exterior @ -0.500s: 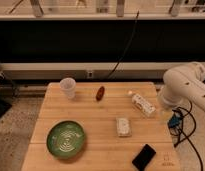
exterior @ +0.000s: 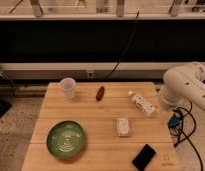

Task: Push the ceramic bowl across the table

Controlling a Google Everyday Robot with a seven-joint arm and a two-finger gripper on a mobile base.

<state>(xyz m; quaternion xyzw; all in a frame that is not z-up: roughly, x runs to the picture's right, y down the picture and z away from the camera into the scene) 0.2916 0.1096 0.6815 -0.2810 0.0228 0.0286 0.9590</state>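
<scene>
The ceramic bowl (exterior: 66, 139) sits by the lower-left corner of the table (exterior: 103, 152), same spot as half a second ago, and the gripper (exterior: 167, 116) hasn't budged from off the right edge, well apart (can't tell if it's open or closed), so the push hasn't started imo.

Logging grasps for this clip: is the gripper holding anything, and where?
Nothing seen held; the gripper hangs by the table's right edge, far from the ceramic bowl.

The green, ring-patterned ceramic bowl (exterior: 66, 139) sits upright on the wooden table (exterior: 96, 112), front-left; the gripper (exterior: 166, 118) hangs beside the right edge.
</scene>
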